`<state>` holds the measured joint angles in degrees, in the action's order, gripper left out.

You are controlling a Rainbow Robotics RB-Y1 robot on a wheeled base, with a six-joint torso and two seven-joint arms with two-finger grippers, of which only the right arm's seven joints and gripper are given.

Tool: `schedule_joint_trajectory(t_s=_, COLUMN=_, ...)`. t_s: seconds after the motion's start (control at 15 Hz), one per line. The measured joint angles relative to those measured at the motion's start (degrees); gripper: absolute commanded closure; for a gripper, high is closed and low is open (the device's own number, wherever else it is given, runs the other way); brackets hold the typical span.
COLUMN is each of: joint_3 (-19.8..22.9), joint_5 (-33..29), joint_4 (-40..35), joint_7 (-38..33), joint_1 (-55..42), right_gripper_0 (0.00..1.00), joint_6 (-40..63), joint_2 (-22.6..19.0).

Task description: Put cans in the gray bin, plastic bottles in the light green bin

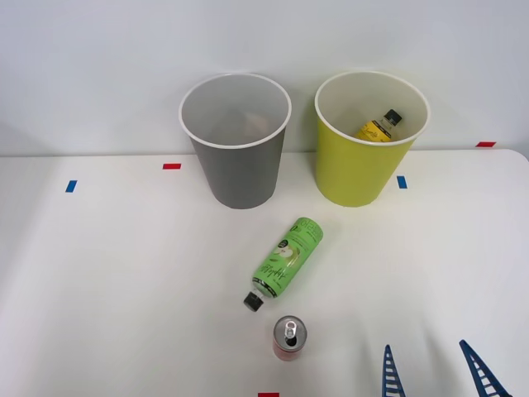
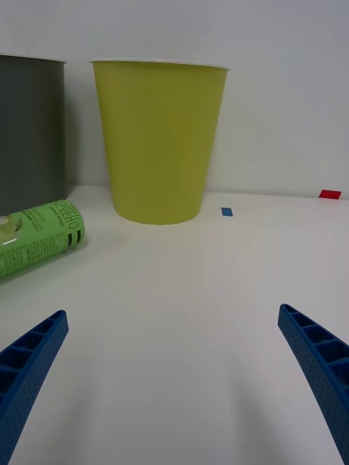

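Note:
A small red can (image 1: 288, 338) with a silver top stands upright near the table's front edge. Just behind it lies a green-labelled plastic bottle (image 1: 286, 260) (image 2: 36, 237) on its side, black cap toward the front. The gray bin (image 1: 237, 141) (image 2: 29, 131) stands at the back centre, and the light green bin (image 1: 369, 139) (image 2: 160, 138) to its right holds a yellow-labelled bottle (image 1: 379, 126). My right gripper (image 1: 434, 372) (image 2: 173, 378) hovers low over the table to the right of the can, open, with nothing between its blue fingers.
Small blue tape marks (image 1: 71, 186) (image 1: 402, 182) (image 2: 227, 211) and red tape marks (image 1: 172, 166) (image 1: 485, 144) (image 2: 330, 194) lie on the white table (image 1: 124, 289). A white wall stands close behind the bins.

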<state>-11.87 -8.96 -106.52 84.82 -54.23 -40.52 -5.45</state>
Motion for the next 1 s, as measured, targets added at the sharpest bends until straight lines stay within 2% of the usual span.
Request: schedule_joint_trajectory(t_s=1.0, joint_3=0.00, joint_5=0.00, joint_4=0.00, joint_7=0.00, joint_1=0.00, right_gripper_0=0.00, joint_6=0.00, joint_2=0.00)
